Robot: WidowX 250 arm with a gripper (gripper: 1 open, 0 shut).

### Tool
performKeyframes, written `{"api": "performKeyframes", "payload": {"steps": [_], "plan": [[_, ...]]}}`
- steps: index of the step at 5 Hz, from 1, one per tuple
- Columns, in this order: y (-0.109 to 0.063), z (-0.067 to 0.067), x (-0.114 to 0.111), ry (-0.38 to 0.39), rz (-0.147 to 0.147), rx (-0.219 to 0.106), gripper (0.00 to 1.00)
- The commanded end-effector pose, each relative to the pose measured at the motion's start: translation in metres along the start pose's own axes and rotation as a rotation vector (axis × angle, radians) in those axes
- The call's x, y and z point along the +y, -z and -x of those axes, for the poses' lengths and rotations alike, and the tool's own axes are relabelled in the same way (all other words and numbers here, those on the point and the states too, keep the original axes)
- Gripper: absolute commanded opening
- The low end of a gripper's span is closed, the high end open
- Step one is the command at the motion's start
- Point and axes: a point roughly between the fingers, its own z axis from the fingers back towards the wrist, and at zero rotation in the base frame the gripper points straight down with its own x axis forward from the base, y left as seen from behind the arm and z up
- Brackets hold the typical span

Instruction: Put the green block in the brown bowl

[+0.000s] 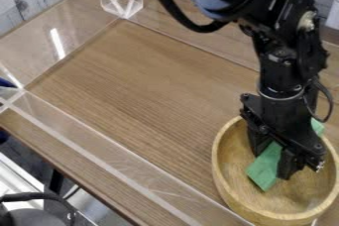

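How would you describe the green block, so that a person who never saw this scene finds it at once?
Start from the wooden table and look to its near right corner, where a round light-brown wooden bowl stands. Inside the bowl, directly under the black gripper, leans the green block. It is the only bright green thing there.

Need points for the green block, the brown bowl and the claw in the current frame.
green block (267,169), camera view, middle of its visible green face below the claw.
brown bowl (228,184), camera view, left part of its thick wooden rim.
claw (283,155), camera view, between its fingertips, over the bowl.
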Motion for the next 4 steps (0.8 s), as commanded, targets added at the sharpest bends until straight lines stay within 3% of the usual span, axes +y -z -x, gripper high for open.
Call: {"api": "performKeyframes", "payload": {"steps": [1, 4], "plan": [[0.007, 0.0056, 0.0028, -0.012, 0.005, 0.036, 0.0], [0.0073, 0.0053, 0.0029, -0.014, 0.018, 0.043, 0.0]]}}
